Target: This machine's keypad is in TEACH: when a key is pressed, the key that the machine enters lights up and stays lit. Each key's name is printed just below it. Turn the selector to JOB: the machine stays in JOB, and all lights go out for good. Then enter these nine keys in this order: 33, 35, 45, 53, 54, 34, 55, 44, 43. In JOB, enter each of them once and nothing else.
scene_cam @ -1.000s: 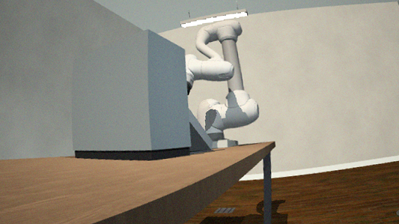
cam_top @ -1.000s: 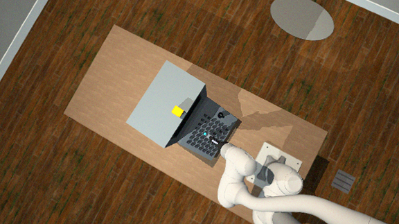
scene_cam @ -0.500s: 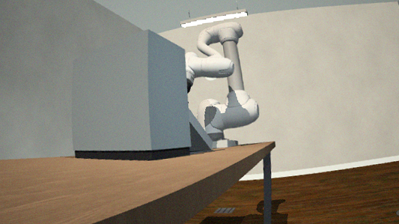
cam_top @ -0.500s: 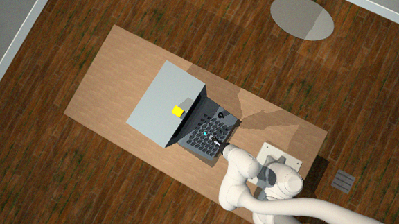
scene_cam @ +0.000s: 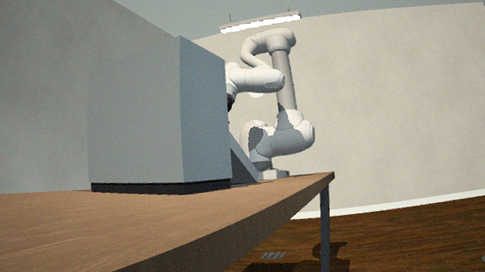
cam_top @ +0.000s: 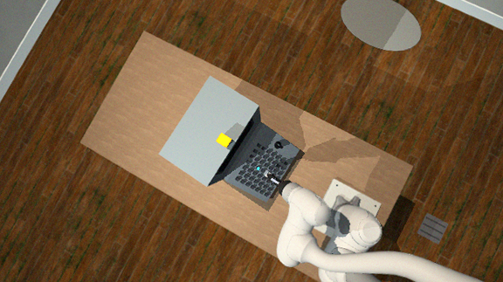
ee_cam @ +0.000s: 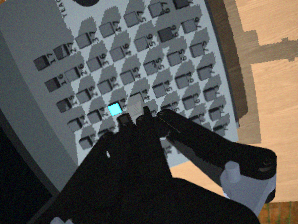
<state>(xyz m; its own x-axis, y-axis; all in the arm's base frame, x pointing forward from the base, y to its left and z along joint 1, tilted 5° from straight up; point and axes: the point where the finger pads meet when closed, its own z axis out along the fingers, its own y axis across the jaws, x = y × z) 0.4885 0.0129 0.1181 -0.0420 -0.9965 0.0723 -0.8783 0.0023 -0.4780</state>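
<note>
The keypad point(cam_top: 246, 187) point(ee_cam: 30, 30) is a sloped grey panel with rows of small dark square keys, names printed beside them in the wrist view. One key point(cam_top: 258, 169) point(ee_cam: 115, 109) is lit cyan; I cannot read its name surely. The black selector knob point(cam_top: 278, 145) stands on the panel's upper right in the top view; only its edge shows at the top of the wrist view, near a partly cut TEACH label. My gripper point(cam_top: 268, 175) point(ee_cam: 138, 105) is shut and empty, its tips over the keys beside the lit one. Fingers hide several lower keys. Contact with a key cannot be told.
The machine's tall grey housing point(cam_top: 202, 126) point(scene_cam: 135, 121) rises behind the keypad, with a yellow block point(cam_top: 223, 140) on it in the top view. It hides the keypad in the exterior view. The arm's pale base plate point(cam_top: 335, 186) is on the wooden table point(cam_top: 126, 92) point(scene_cam: 99, 244).
</note>
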